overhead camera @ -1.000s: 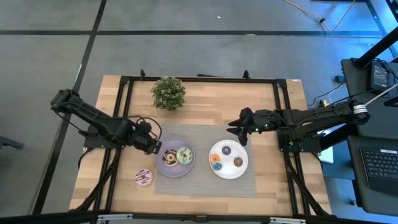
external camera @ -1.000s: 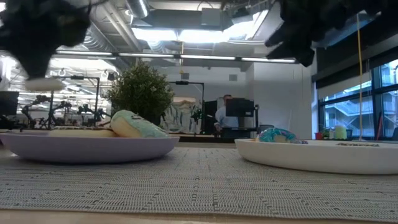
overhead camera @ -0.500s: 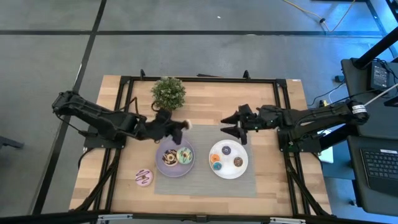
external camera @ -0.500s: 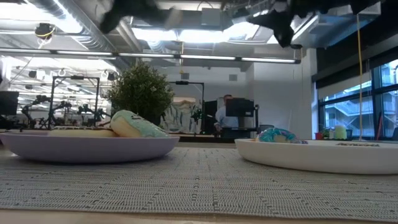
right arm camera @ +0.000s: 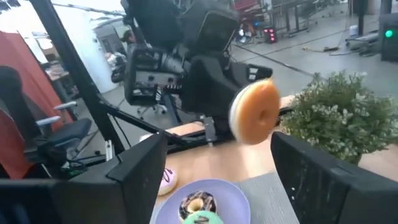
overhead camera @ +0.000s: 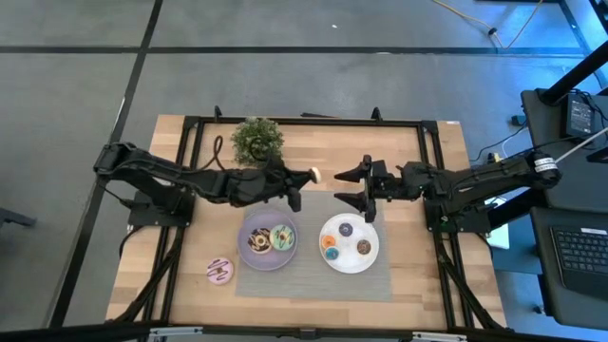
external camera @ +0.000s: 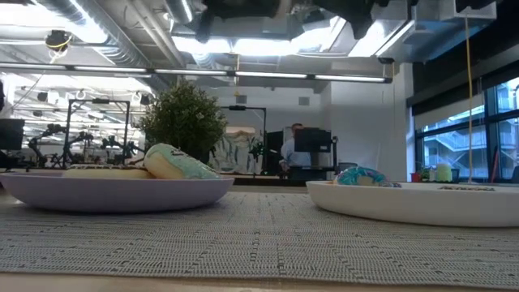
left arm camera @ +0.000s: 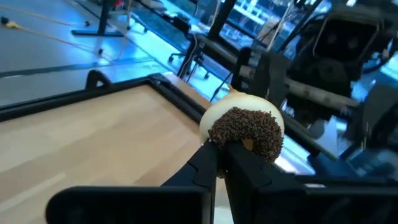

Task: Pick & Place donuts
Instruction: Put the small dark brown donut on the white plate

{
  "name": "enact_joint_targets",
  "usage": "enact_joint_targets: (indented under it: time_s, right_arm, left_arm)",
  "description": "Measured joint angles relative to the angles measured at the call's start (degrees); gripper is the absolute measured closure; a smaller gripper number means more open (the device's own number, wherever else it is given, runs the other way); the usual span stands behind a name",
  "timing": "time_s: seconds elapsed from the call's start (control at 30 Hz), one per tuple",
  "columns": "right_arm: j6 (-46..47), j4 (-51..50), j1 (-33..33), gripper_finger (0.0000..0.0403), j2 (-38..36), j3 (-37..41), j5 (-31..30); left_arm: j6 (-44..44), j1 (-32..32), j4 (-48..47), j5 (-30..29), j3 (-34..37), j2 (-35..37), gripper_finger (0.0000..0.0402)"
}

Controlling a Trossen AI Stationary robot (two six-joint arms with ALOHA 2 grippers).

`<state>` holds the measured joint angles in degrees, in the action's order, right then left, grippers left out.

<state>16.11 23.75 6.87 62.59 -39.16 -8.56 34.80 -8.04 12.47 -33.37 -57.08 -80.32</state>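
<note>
Table (overhead camera: 408, 152), high view, left to right.

Pink donut (overhead camera: 219, 272): lower left, alone on bare wood.

Potted plant (overhead camera: 256, 140): upper centre-left, just behind the left arm.

Lilac plate (overhead camera: 249, 222): on the grey mat, holding a chocolate-white donut (overhead camera: 258, 241) and a green donut (overhead camera: 282, 237).

Left hand (overhead camera: 302, 178): centre, fingers clamped on a brown-sprinkled donut (overhead camera: 314, 174) raised above the table.

Right hand (overhead camera: 348, 187): just right of that donut, fingers spread wide, holding nothing.

White plate (overhead camera: 370, 260): lower centre-right, carrying four tiny donuts.
</note>
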Motion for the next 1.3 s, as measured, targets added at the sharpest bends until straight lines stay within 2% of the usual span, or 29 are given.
enact_joint_targets:
  time_s: [0.17,0.33,0.57,1.17,1.3]
  right_arm:
    - [-4.2,-0.1,1.6,0.0131,3.1,-0.8,-7.8]
    - [-11.6,0.1,2.8,0.0142,6.6,-3.3,-14.5]
    - [-11.9,0.0,2.8,0.0161,10.1,-5.8,-24.5]
    - [-12.3,0.8,2.3,0.0249,11.0,-7.3,-24.3]
    - [-12.7,0.8,2.3,0.027,11.0,-7.3,-23.5]
  left_arm:
    - [-0.4,0.9,3.8,-0.4,0.0,-2.6,0.0385]
    - [-4.8,1.0,7.7,-4.9,0.0,-4.6,0.0384]
    - [-10.6,1.0,11.4,-7.7,0.0,-5.1,0.0384]
    - [-15.1,1.0,13.1,-7.6,0.0,-5.1,0.0384]
    - [-15.1,1.1,13.1,-5.7,0.0,-5.1,0.0384]
